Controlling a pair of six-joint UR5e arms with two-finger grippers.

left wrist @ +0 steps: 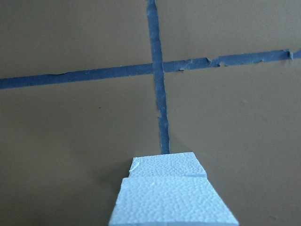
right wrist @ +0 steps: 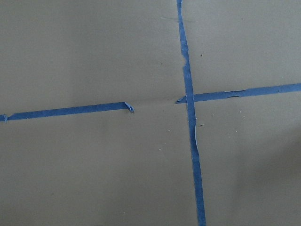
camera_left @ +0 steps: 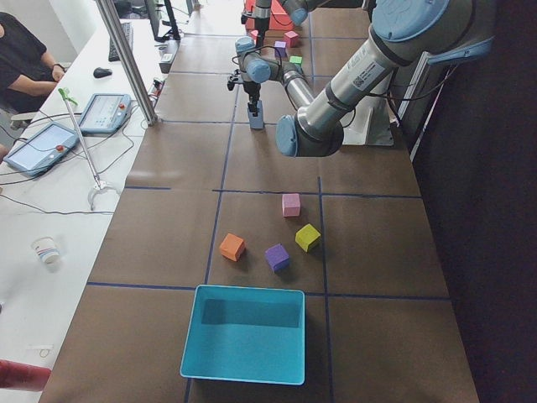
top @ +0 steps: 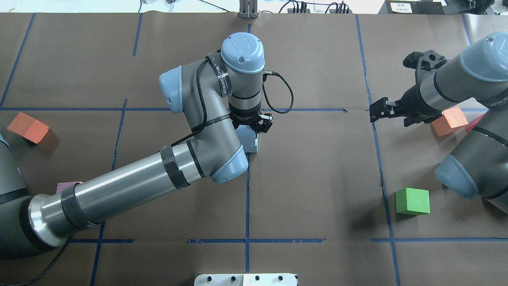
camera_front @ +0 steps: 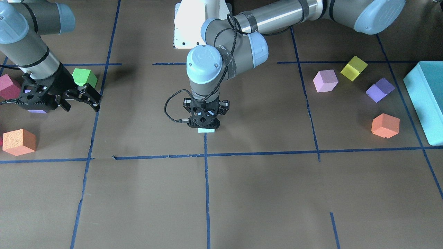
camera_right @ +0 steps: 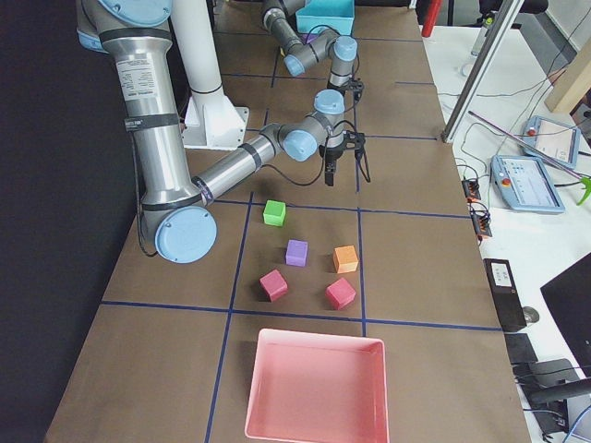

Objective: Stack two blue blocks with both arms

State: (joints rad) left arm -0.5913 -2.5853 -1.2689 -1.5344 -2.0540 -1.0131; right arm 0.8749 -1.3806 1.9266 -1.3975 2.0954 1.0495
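Two pale blue blocks stand at the table's middle on a blue tape line. In the left wrist view the upper blue block sits on the lower blue block, set slightly off from it. Only a sliver of blue block shows in the front view, and one side in the overhead view. My left gripper points straight down over the stack and looks shut on the upper block; its fingers are hidden. My right gripper is open and empty, far off to the side.
A green cube, an orange cube and a magenta cube lie near the right arm. Pink, yellow, purple and orange cubes and a teal box lie on the left arm's side.
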